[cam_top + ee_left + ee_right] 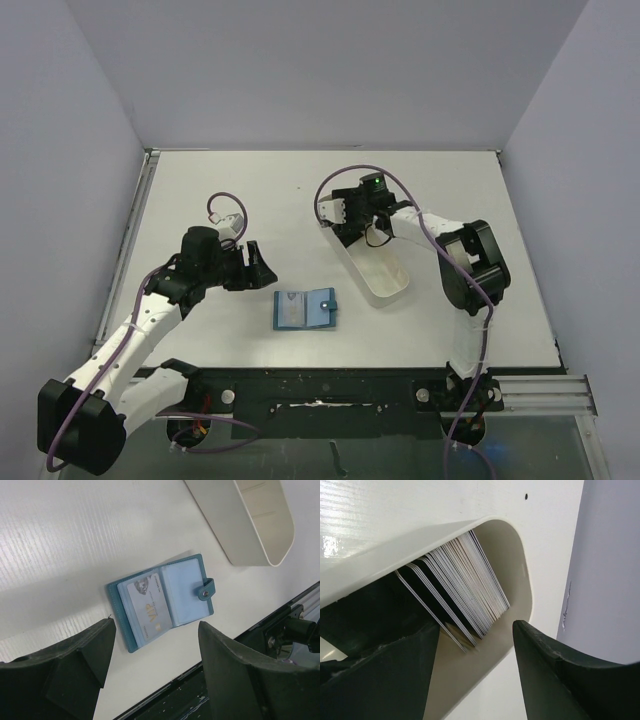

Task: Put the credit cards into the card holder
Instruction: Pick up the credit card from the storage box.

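1. The holder point(305, 310) lies open and flat on the bench point(200, 190), nearest the arm bases. A VIP card point(145, 607) is seen in its left pocket; the right pocket point(182, 595) looks free.
2. The left jaws are spread wide and empty, held just left of the holder and not touching it. It is judged that the cover could be pinned by them, so that sliding is prevented at insertion.
3. Farther off, the tray point(385, 280) lies right of the holder and apart from it.
4. At the tray's far end the cards point(465, 595) stand on edge, leaning in a tight stack. The right jaws are spread wide over them, with nothing gripped.
5. A single card is probably to be taken now. Only the outermost card should be pinched, and it should be drawn out along the lean, so that its neighbours are not dragged.
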Controlling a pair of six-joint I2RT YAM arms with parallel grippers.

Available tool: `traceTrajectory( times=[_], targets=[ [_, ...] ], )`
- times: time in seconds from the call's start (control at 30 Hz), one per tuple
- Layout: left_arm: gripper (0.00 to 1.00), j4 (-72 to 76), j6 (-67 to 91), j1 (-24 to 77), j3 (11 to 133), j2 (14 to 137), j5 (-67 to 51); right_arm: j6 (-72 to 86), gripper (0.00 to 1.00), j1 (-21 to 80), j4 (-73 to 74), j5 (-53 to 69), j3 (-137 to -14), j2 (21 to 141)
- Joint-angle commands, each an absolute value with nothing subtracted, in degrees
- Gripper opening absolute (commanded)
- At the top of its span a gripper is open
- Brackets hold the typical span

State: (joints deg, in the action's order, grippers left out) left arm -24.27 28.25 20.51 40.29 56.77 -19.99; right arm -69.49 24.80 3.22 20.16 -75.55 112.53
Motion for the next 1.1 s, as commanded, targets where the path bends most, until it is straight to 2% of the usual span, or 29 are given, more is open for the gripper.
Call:
traceTrajectory(
  times=[0.0, 0.67, 1.07],
  targets=[
    [0.66, -23.04, 27.68, 20.14, 42.86, 55.27, -21.01, -71.03, 0.61, 25.03, 1.46, 21.27, -78.66, 113.75],
    [0.66, -23.16, 27.69, 20.13, 42.74, 54.77, -21.08, -70.80, 0.43, 25.02, -2.98, 20.50, -78.62, 114.69],
    [0.66, -23.03, 27.77, 20.13, 42.63, 54.79, -21.18, -70.41, 0.40, 24.91, -4.87, 19.73, -77.62, 113.62]
  ],
)
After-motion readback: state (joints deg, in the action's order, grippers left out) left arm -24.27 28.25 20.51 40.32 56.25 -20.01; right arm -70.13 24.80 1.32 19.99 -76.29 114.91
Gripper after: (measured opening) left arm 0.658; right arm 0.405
